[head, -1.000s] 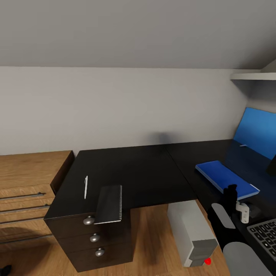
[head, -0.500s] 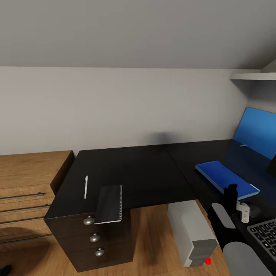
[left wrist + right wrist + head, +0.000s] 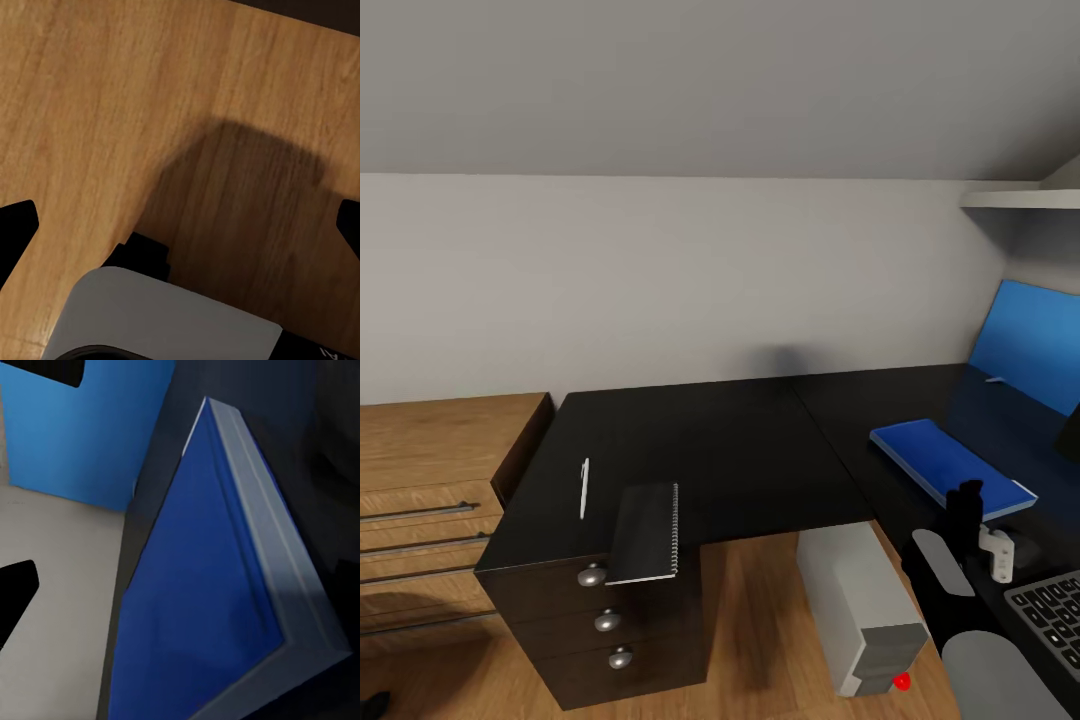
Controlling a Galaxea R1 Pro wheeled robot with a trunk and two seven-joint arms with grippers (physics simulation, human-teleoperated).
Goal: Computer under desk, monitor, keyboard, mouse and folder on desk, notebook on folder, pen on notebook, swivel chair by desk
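The blue folder lies flat on the black desk at the right. In the right wrist view the folder is close under my right gripper, whose fingers look spread and empty. In the head view the right gripper hovers just in front of the folder's near end. The dark notebook overhangs the desk's front left edge, with the white pen beside it. The grey computer stands on the floor under the desk. A corner of the keyboard is at the lower right. My left gripper is open over the wood floor.
A black drawer unit with silver knobs sits under the desk's left end. A light-wood chest of drawers stands to its left. A blue panel leans at the far right under a white shelf. The sloped grey wall is close behind the desk.
My right gripper has edged very slightly to the right. Nothing else has moved.
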